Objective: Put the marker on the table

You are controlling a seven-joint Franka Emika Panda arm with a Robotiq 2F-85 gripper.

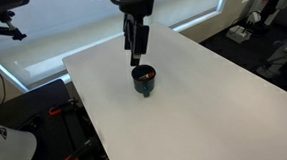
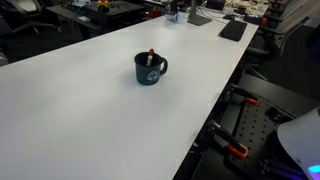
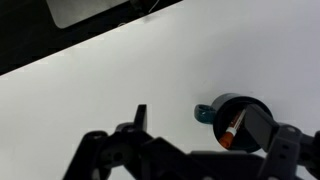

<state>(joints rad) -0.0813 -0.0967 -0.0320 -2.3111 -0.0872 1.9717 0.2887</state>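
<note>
Gripper [image 1: 135, 56] seen hung well above dark cup [image 1: 144, 80], tips clear of rim; no contact. In wrist view, fingers [image 3: 140, 118] seen spread wide, nothing gripped. Marker [image 3: 229, 131] found leaning inside cup, not on table [image 1: 215, 96]. Reddish marker tip shown poking over rim in an exterior view [image 2: 152, 55], where gripper is not shown.

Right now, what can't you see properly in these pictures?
- Marker: its lower part is hidden inside the cup; only the top pokes out.
- Marker in the exterior view showing the pincer: visible, but only small, inside the dark cup.
- Pincer in the wrist view: dark, blurred and cut off by the bottom edge.
</note>
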